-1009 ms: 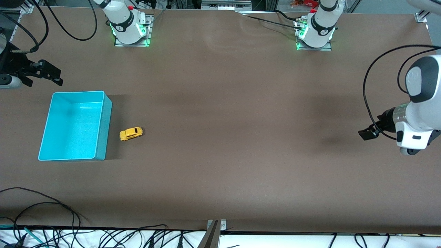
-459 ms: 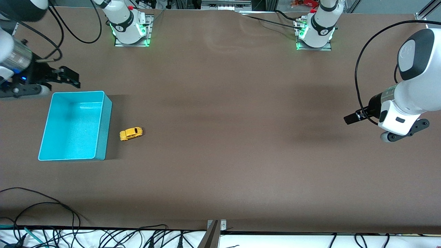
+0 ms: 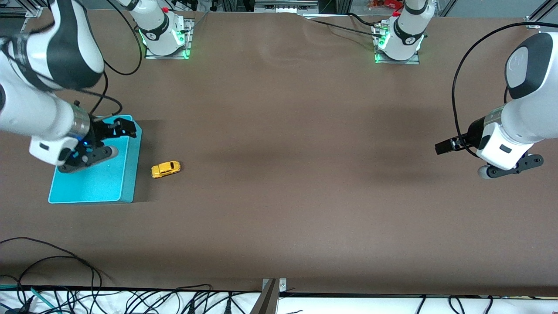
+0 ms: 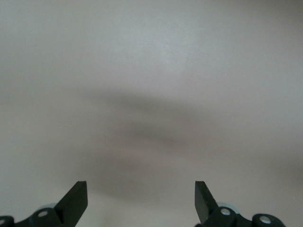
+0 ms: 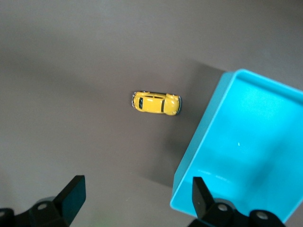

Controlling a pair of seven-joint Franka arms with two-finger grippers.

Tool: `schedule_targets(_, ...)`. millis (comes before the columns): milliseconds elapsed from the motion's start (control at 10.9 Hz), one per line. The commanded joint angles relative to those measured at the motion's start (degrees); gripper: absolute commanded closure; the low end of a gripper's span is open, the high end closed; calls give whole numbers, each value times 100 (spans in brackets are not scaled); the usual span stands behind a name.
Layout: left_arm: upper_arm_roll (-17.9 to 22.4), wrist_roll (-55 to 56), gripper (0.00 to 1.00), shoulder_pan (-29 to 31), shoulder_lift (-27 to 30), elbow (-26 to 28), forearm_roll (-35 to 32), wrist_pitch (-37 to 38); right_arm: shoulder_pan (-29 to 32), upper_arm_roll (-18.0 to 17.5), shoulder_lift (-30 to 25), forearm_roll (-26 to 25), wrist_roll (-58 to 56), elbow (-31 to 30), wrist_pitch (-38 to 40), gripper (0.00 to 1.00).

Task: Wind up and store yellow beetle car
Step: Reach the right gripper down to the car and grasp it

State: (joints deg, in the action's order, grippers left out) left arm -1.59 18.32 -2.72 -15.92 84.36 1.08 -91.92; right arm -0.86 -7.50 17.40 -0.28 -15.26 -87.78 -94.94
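Toward the right arm's end of the table [image 3: 279, 196], the yellow beetle car [image 3: 165, 169] sits on its wheels on the brown surface, just beside the long wall of the turquoise bin [image 3: 130, 174] but apart from it. The bin lies close to that end's edge, and the car is on the side of it that faces the middle of the table. From the right wrist view the car [image 5: 155, 102] shows its roof and dark windows, with the bin's corner [image 5: 208, 156] near it.

The right gripper [image 3: 124, 130] hangs over the bin's corner that is farther from the front camera, with its jaws spread wide and nothing between them; its fingertips [image 5: 73, 191] frame the car and the bin's wall in its own camera.

The left gripper [image 3: 444, 146] hovers over bare tabletop near the left arm's end of the table, well apart from the car. Its fingers [image 4: 75, 201] also stand wide apart and hold nothing.
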Motion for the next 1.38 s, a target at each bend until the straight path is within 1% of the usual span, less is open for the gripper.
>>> schedule_targets(0, 0, -1363, 0, 123, 36, -122, -116, 104, -45, 3, 772, -42, -1467, 691, 64, 0)
schedule_targets(184, 9, -1357, 0, 123, 72, -130, -117, 96, -133, 12, 1010, -104, -2111, 613, -496, 0)
schedule_targets(459, 9, -1409, 0, 166, 63, -262, -108, 87, -151, 3, 1047, -192, -2612, -193, -1445, 0)
schedule_targets(551, -8, -1410, 0, 306, 63, -271, -116, 96, -151, 3, 994, -192, -2649, -518, -1787, 0)
schedule_targets(734, -26, -1437, 0, 316, 72, -271, -64, 96, -151, -6, 950, -174, -2859, -854, -2150, 0)
schedule_targets(918, -43, -1402, 0, 272, 72, -271, -64, 96, -151, -6, 1020, -165, -3035, -1170, -2658, 0)
schedule_targets(1101, -43, -1410, 0, 272, 46, -271, -81, 96, -151, -58, 1151, -165, -3421, -1487, -3213, 0)
schedule_targets(1285, -43, -1410, 0, 281, 45, -271, -47, 96, -142, -85, 1100, -165, -3938, -1943, -3468, 0)
